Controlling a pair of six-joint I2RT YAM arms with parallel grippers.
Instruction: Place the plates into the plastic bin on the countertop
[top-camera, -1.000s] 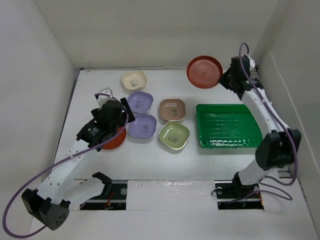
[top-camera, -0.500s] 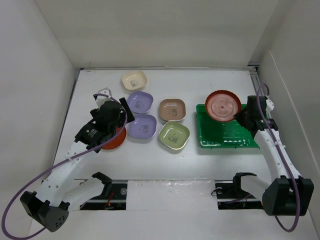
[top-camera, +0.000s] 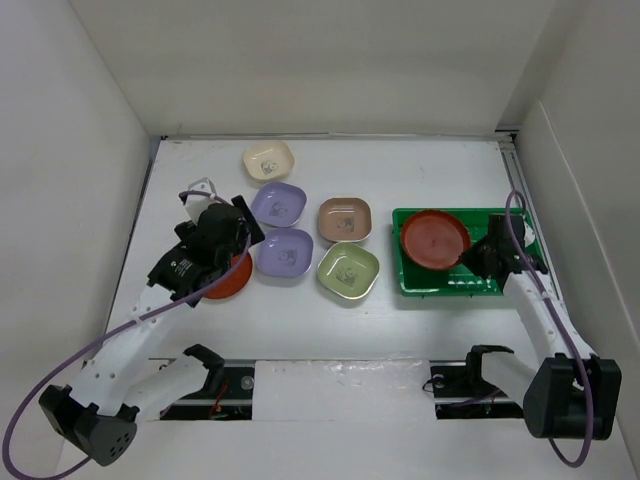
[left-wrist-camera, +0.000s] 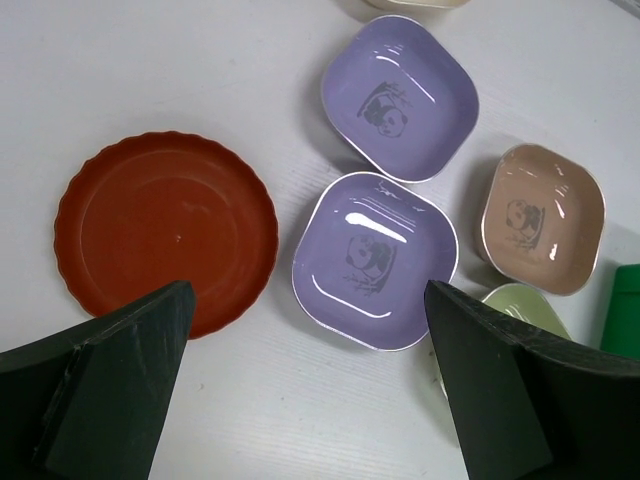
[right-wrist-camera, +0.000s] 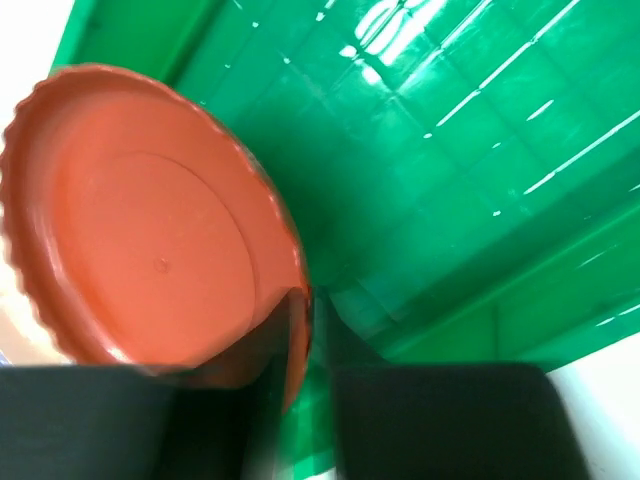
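**Status: one plate at the bin, six on the table**

**Right jaws.** The right jaws are starting to open on the rim of the red-orange plate (right-wrist-camera: 150, 250). In the right wrist view the scalloped rim sits in the narrow gap between the two dark fingers (right-wrist-camera: 440, 420). The plate is tilted, with its hollow face turned up. It lies over the ribbed floor of the plastic bin (right-wrist-camera: 450, 150). Whether its far edge touches that floor cannot be told. In the top view the plate fills the left half of the bin, inside its walls. The bin stands on the right side of the table (top-camera: 400, 170), and the right arm (top-camera: 530, 300) reaches into it from the near side.

**Left jaws.** The left jaws are released and spread wide, grasping nothing. They hang above the loose red-orange plate (left-wrist-camera: 165, 235), which lies flat on the table at the left.

**Remaining plates.**
- Near lavender plate (left-wrist-camera: 373, 258): just beside the loose red-orange plate, to its right.
- Far lavender plate (left-wrist-camera: 400, 95): just behind the near one.
- Tan-pink plate (left-wrist-camera: 540, 218): to the right of both lavender plates.
- Olive green plate (top-camera: 348, 271): in front of the tan-pink plate, near the bin's left wall.
- Cream plate (top-camera: 269, 160): farthest back, behind the far lavender plate.
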